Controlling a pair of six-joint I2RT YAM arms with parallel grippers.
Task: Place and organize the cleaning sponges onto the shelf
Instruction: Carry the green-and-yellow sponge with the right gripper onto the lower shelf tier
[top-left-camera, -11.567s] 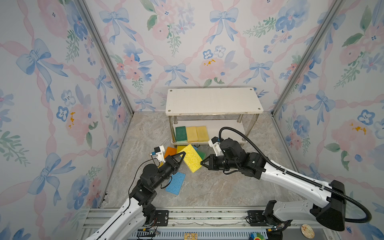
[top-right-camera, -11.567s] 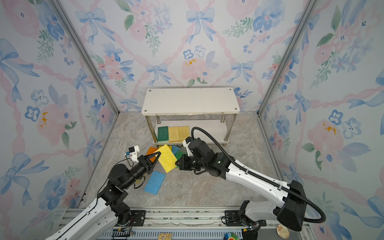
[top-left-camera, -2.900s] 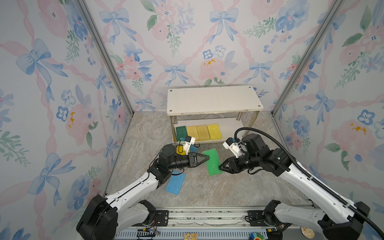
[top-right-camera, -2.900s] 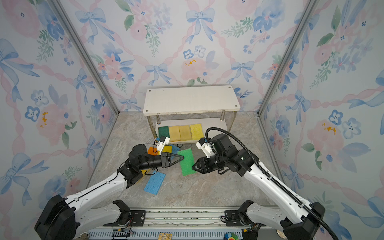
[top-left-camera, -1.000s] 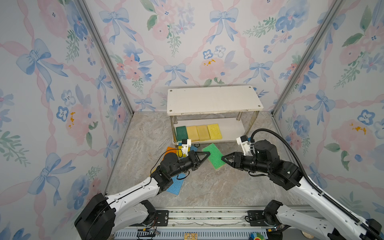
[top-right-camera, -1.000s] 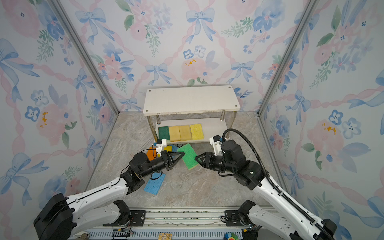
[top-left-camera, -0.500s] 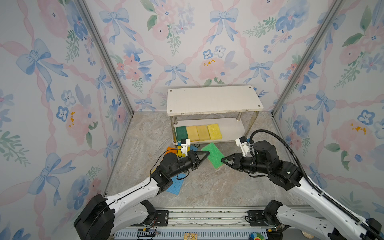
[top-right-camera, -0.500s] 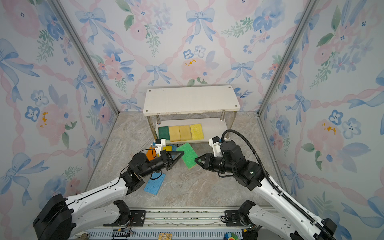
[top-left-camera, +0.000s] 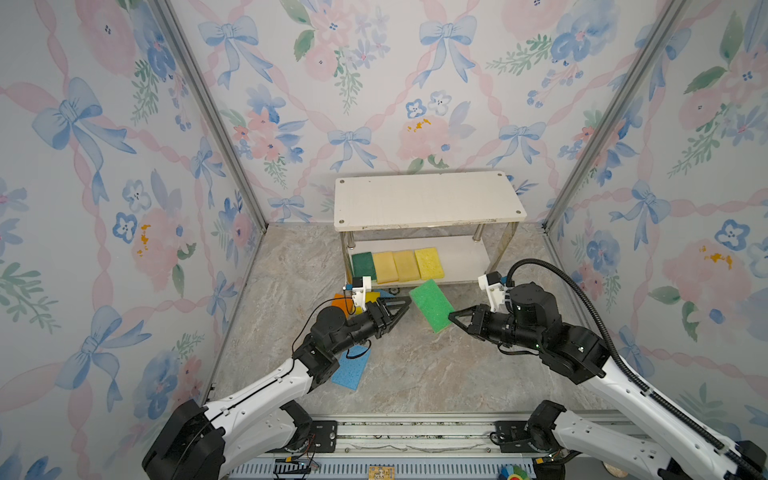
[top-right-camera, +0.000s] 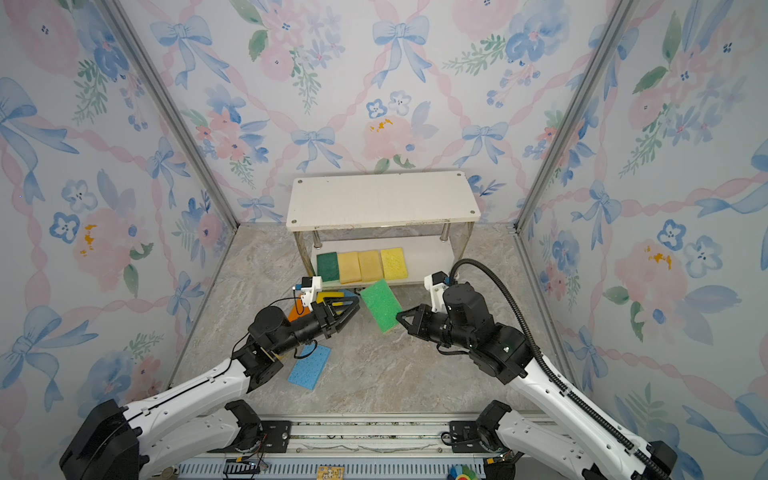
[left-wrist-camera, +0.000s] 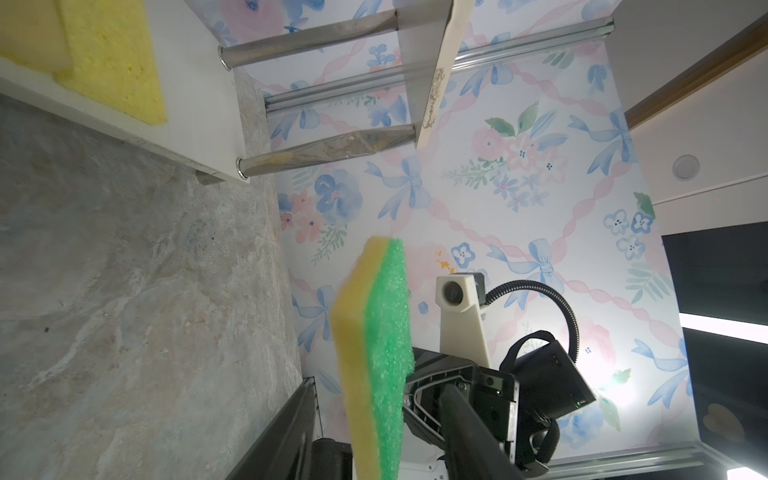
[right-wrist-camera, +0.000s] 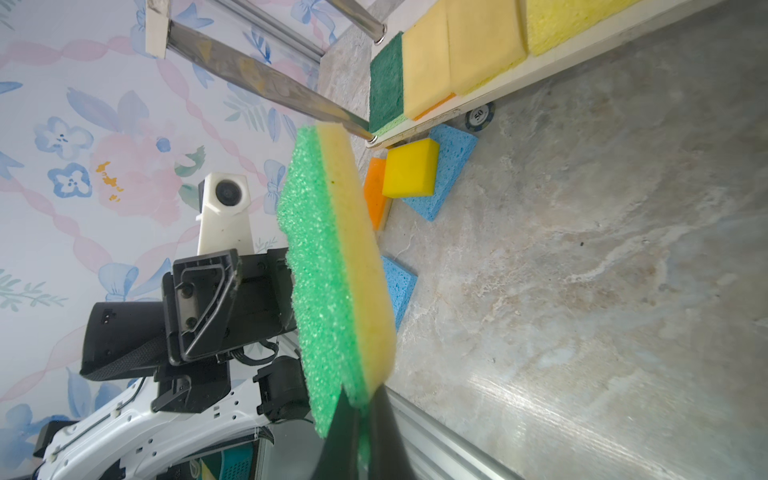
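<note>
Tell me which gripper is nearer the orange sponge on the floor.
Left. The left gripper hangs open close by the orange sponge; the right gripper sits farther off, clamping the green sponge.

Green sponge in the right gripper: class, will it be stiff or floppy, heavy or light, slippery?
Probably fairly stiff: pinched at one end by the right gripper, the green sponge juts out flat without drooping. Likely light, since that small grip carries it. Its rough scouring face should resist slipping, though it might pivot.
</note>
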